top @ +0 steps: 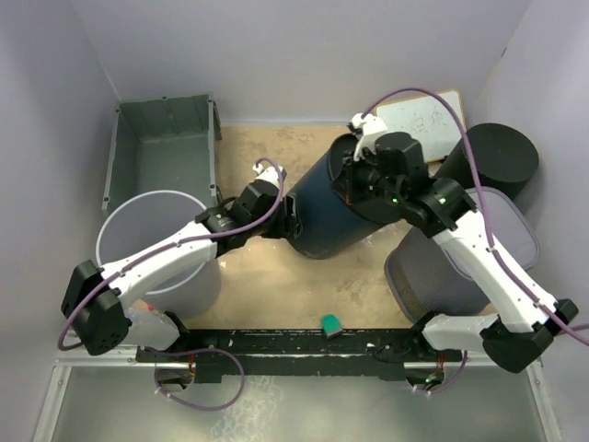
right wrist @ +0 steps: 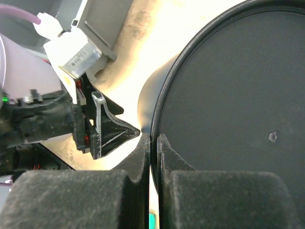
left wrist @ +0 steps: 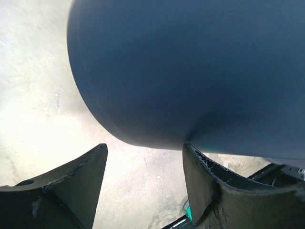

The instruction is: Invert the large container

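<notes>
1. While the right gripper (top: 357,177) is clamped on the far end of the dark bin (top: 322,221), the overhead view shows that bin tipped on a slant, lying between the two tools. Since both arms are working on it, I take it to be the container being turned. The grey crate (top: 166,138) sits open side up, well beyond the left gripper (top: 287,219). Past the right gripper a whiteboard (top: 425,115) carries faint marks, too small to read.
2. Left wrist: the fingers (left wrist: 71,186) stand apart with nothing between them. The bin's smooth curved wall fills the space just ahead, and the right-hand finger looks to touch it. The wall shows no label or print.
3. Right wrist: the jaws are pinched almost together on the thin raised rim around the bin's flat round base, which lies to the right of the fingers. One finger of the left gripper sits just to their left. The base bears only a small moulding nub, no writing.
4. Handling, as a judgement: the bin is probably hollow, stiff plastic, light for its bulk. The matte wall looks slippery to a push, so the rim is the surest hold. A pinch at one edge lets the bin swing, so the open tool should steady the wall from below.
</notes>
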### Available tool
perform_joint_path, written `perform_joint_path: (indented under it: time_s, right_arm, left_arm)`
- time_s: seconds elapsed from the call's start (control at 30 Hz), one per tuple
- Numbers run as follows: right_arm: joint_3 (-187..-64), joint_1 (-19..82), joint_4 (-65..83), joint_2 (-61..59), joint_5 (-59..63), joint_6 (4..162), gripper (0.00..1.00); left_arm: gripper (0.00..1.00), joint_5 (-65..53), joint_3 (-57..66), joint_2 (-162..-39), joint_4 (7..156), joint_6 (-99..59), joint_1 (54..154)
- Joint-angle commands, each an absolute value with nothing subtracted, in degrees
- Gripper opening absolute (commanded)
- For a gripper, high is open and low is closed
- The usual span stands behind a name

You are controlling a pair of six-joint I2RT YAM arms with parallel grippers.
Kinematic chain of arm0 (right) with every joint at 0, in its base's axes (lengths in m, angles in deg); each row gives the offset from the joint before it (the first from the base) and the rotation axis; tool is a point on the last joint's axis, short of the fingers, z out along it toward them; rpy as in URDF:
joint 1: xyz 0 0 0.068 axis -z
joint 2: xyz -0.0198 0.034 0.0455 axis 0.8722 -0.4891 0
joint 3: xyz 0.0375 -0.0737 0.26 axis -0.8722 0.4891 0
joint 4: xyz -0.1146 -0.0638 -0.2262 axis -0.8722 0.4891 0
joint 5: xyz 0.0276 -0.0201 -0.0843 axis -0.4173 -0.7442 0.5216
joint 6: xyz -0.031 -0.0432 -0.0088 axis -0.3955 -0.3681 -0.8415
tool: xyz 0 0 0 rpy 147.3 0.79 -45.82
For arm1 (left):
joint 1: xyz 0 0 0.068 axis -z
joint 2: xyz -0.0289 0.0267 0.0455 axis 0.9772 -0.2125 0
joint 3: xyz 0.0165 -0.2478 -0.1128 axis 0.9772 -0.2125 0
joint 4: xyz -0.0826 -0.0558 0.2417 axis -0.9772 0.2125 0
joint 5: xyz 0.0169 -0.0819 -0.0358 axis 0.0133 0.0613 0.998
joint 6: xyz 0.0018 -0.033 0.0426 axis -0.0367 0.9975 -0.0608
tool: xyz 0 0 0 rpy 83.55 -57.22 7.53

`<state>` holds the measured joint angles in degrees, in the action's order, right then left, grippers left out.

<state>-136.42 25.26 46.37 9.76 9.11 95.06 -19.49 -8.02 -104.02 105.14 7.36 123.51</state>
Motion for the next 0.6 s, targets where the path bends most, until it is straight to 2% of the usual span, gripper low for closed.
perform_joint_path:
  time_s: [0.0, 0.13, 0.3, 0.37, 0.4, 0.5, 0.57]
  right_arm:
    - [-137.96, 20.01, 43.39, 4.59, 17.00, 93.40, 0.00]
    - [-141.46, 17.89, 41.80, -0.98, 19.25, 92.90, 0.00]
    - [-146.53, 17.89, 41.45, -5.31, 21.18, 91.40, 0.00]
    - [-147.38, 17.89, 41.63, -5.55, 21.25, 90.77, 0.04]
    - [-147.43, 17.84, 41.67, -5.35, 20.96, 90.59, 0.11]
    - [-147.58, 17.87, 42.57, -3.78, 15.99, 89.82, 0.44]
    - [-149.48, 17.90, 44.97, -2.59, 9.23, 89.21, 0.58]
  left_arm:
    - [0.62, -28.38, -0.55, -96.98, 110.66, 8.07, 123.26]
    - [0.63, -34.98, 2.67, -92.84, 117.35, 9.81, 123.26]
    - [0.63, -37.81, 3.71, -87.30, 122.70, 12.07, 123.26]
    - [0.63, -38.19, 4.07, -84.95, 124.18, 12.72, 123.26]
    - [0.63, -38.40, 4.52, -84.03, 124.94, 12.89, 123.26]
    - [0.63, -36.98, 7.40, -82.21, 126.97, 12.11, 123.26]
    - [0.63, -34.69, 10.38, -81.85, 128.10, 10.54, 123.26]
